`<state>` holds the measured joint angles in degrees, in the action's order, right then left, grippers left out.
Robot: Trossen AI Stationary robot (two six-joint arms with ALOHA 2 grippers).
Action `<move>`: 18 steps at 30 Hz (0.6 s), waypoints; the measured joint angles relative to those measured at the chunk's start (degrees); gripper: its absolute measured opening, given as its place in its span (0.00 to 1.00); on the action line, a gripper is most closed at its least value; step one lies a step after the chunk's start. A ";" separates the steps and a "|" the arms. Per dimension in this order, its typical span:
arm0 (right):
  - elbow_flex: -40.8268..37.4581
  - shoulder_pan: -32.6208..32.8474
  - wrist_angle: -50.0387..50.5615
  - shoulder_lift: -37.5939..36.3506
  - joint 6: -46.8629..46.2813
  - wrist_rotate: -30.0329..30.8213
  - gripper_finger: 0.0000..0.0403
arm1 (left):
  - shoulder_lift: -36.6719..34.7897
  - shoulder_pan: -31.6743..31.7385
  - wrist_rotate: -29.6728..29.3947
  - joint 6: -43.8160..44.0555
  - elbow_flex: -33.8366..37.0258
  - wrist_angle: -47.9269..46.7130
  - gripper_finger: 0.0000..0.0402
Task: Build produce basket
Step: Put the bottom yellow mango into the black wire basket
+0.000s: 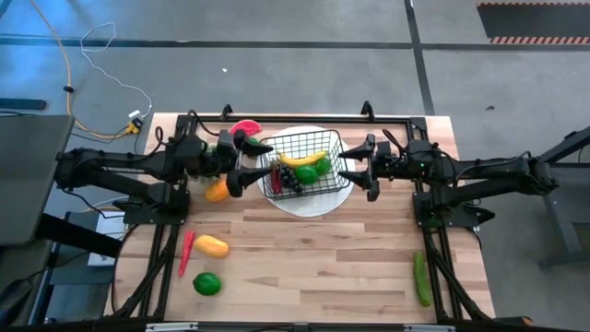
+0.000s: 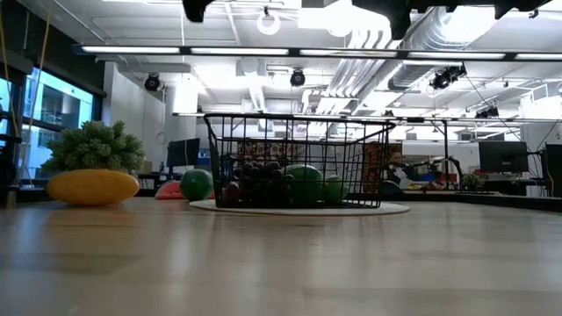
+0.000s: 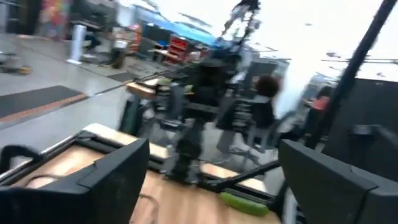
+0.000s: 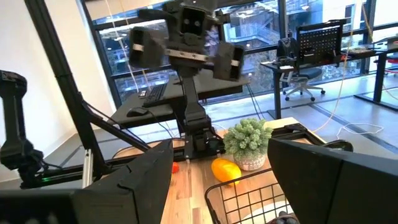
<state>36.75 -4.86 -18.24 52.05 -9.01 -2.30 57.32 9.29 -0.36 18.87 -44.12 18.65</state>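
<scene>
Both claws stand with fingers apart and empty. I see my left gripper (image 1: 247,159) just outside the basket (image 1: 305,149) rim, right gripper (image 1: 358,166) opposite.

Grey floor (image 1: 277,23), ceiling strip lights (image 2: 299,51)

From overhead we look straight down on the whole table (image 1: 313,258). Our low camera sits at tabletop level, facing the office. Each wrist camera looks across at the opposite arm. High and low views share the wire basket (image 1: 304,166) (image 2: 299,162).
</scene>
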 joint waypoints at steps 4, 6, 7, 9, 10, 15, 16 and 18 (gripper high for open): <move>0.00 0.00 0.00 0.00 -1.03 0.38 0.61 | 0.81 -3.93 1.20 -2.05 -4.34 -8.11 0.90; 0.00 0.00 0.00 0.00 -1.21 0.38 0.61 | 1.54 -6.25 1.16 -3.16 -7.76 -15.53 0.90; 0.00 0.00 0.02 0.00 -1.21 0.38 0.61 | 1.97 -7.53 1.15 -3.35 -9.64 -19.57 0.90; 0.00 0.00 0.00 0.00 -1.37 0.38 0.61 | 2.71 -10.58 1.27 -3.43 -13.33 -28.81 0.90; 0.00 0.00 0.01 0.00 -1.45 0.38 0.61 | 3.20 -12.39 1.43 -3.44 -15.13 -33.82 0.90; 0.00 0.00 0.18 0.02 -1.45 0.38 0.61 | 5.76 -22.93 1.33 -1.91 -20.63 -55.24 0.90; 0.00 0.00 0.30 0.02 -1.47 0.38 0.61 | 6.24 -24.95 1.22 -0.56 -20.65 -57.39 0.90; 0.00 0.00 0.38 0.01 -1.46 0.38 0.61 | 7.30 -28.82 1.15 2.37 -20.41 -61.48 0.90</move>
<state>36.75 -4.86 -17.86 52.07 -10.47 -1.91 64.62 -19.53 0.80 21.25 -64.53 -42.83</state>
